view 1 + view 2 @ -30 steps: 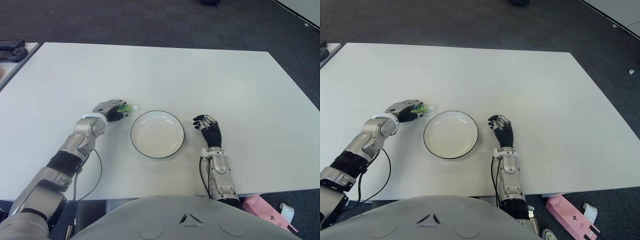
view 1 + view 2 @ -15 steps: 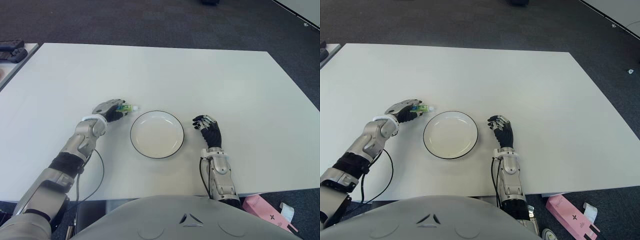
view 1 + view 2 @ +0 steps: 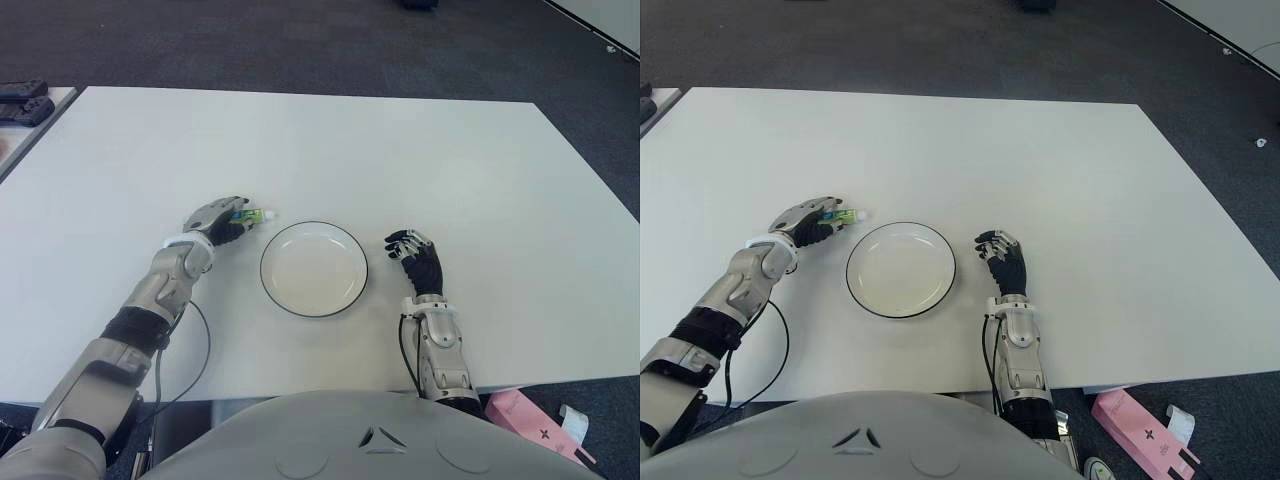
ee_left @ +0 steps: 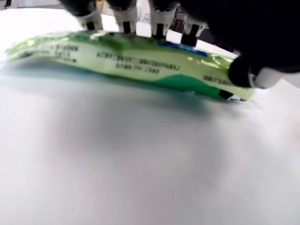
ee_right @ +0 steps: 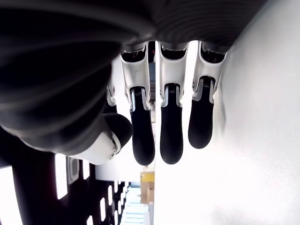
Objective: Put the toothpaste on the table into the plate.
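Where the white desk [image 3: 420,150] meets the robot's body at its near edge, two arms come up onto it. Nearest on the right side, the right hand [image 3: 418,262] shows just beside the plate [image 3: 314,268], on the plate's right, palm side turned toward it; in its own wrist view the fingers [image 5: 171,124] hang loosely extended with the thumb apart from them, and nothing lies between them. The round white plate, rimmed with a thin dark line, sits a little toward the near edge from the desk's middle, and its bowl holds nothing.

Slightly farther back and to the plate's left, the left hand [image 3: 221,217] is open around the toothpaste [image 3: 250,214], a small green tube with a white cap end that points toward the plate's far left rim, just short of touching it. Seen from the left wrist, the tube [image 4: 131,62] lies nearly flat along the desk surface, the four fingertips [image 4: 125,18] at its far side and the thumb near its one end. Dark lines of small print run along the tube's green and blue face, but they are too blurred to read, and no brand name can be made out.

Beyond the hands, the desk stretches bare to its far edge, with dark carpet [image 3: 300,45] behind it.
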{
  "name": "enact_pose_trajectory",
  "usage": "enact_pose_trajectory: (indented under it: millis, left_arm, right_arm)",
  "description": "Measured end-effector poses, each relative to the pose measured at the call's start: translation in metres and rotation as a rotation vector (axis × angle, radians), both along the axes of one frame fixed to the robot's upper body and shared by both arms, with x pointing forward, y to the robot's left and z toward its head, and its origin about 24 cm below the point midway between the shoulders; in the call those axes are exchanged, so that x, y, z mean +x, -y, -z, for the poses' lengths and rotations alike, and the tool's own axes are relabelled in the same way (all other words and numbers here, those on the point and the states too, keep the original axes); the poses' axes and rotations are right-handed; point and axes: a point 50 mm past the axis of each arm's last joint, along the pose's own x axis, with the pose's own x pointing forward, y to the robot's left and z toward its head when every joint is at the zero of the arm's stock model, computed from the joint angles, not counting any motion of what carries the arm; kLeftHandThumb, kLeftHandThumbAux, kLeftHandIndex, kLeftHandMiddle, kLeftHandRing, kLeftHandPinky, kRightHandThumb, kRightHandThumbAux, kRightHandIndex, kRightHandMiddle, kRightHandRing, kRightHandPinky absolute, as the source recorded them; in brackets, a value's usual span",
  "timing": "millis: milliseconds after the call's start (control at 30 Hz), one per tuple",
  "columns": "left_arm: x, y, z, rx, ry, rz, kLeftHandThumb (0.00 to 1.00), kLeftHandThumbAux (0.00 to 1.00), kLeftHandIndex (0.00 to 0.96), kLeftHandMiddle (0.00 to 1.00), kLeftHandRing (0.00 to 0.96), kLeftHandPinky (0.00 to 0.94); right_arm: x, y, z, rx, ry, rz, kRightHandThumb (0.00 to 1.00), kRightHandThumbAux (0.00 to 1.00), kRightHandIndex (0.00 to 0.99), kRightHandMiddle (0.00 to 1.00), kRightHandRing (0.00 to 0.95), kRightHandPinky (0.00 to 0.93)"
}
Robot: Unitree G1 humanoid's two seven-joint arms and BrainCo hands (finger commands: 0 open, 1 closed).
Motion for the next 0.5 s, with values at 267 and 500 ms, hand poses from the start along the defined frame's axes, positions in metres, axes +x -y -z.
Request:
enact_pose_trajectory:
  millis: [267,500]
  left_arm:
    - [0.0001,-0.0023,0.0019,-0.011,0.031,-0.019,0.656,0.267,0.000,0.017,0.091,0.219]
    - [0.0003,-0.0021,0.0018,-0.010,0.035,-0.019,0.652,0.269,0.000,0.023,0.090,0.191]
  right_arm:
    - [0.0004,0.0000,0.0001,0.000,0.000,0.000,0.708,0.732,0.427,0.488,0.490,0.491]
    - [0.0004,0.0003,0.0001,0.001,0.002,-0.001,0.709,0.732,0.428,0.488,0.490,0.491]
